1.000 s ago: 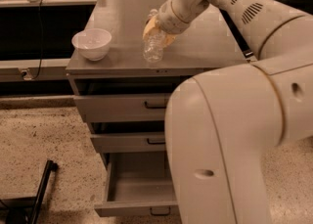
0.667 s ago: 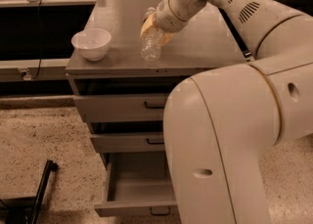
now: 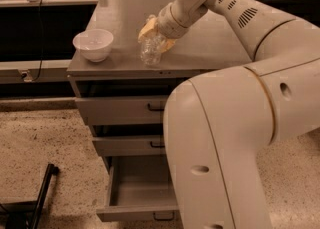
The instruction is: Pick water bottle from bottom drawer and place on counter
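1. Over the last second my gripper (image 3: 156, 34) has drifted a little to the left and toward the front edge of the counter (image 3: 215, 38), taking the water bottle (image 3: 150, 52) with it. The shift is small; the bottle has kept the same roughly upright pose, cap end up between my fingers.

2. My fingers (image 3: 146, 27) are opening around the upper part of the bottle, one pale pad on each side. The clear ribbed body shows below them, over the counter's near left part.

3. The bottle's base looks very close to the grey surface. I cannot tell whether it is already touching or is just above it.

4. The white bowl (image 3: 93, 44) sits on the same counter to the left of the bottle, near but apart from it. It has not moved.

5. The bottom drawer (image 3: 140, 188) stands pulled out, with its plain grey floor showing where my arm (image 3: 225, 138) does not cover it. The two shallower drawers (image 3: 122, 110) above it are pushed in.

6. I judge the pick from the drawer done and the placing nearly so. What remains is to finish letting go and lift clear without tipping the light bottle toward the edge or the bowl.
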